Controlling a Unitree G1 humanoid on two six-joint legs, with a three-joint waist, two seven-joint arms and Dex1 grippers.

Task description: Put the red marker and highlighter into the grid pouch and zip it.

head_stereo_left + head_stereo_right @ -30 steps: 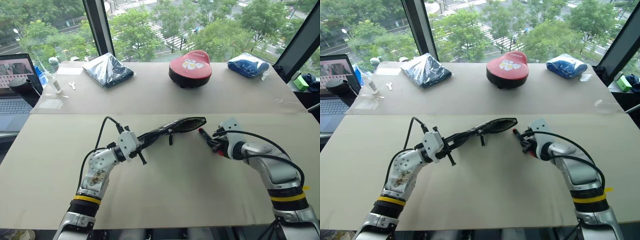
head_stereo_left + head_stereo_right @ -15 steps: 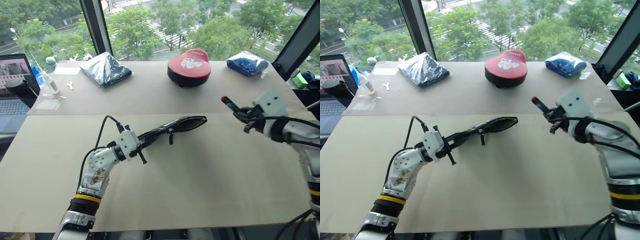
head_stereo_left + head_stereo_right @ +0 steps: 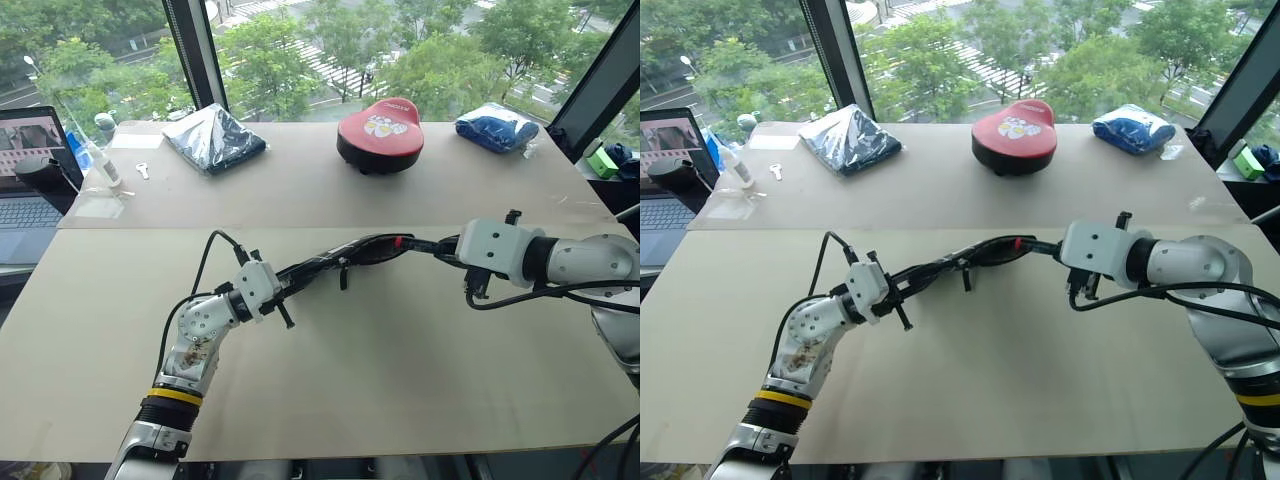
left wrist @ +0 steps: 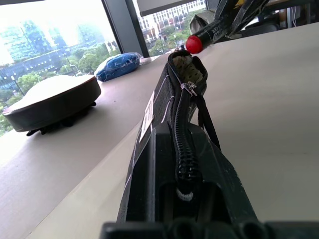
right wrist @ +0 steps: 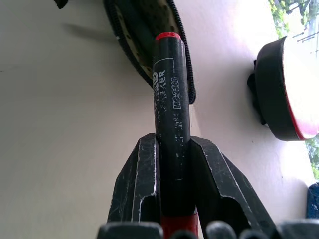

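Note:
The grid pouch [image 3: 330, 262] hangs above the table, and my left gripper [image 3: 283, 280] is shut on its near end. Its far end gapes open [image 4: 188, 67], with the zipper pull strap dangling beneath. My right gripper [image 3: 443, 245] is shut on the red marker [image 5: 169, 114], a black barrel clamped between both fingers. The marker points left, and its red end [image 3: 399, 241] sits right at the pouch's open mouth. Whether the tip is inside, I cannot tell. The highlighter is out of view.
On the far table stand a red oval case [image 3: 379, 122], a blue bag [image 3: 497, 128] and a dark plastic-wrapped bundle [image 3: 215, 138]. A laptop [image 3: 28, 180] and a small bottle [image 3: 105, 150] are at the far left. A seam runs between the two tabletops.
My right gripper lifted the marker off the table, swung it up to the right, rolled, then brought its red end left to the pouch mouth. The left gripper and pouch stayed put.

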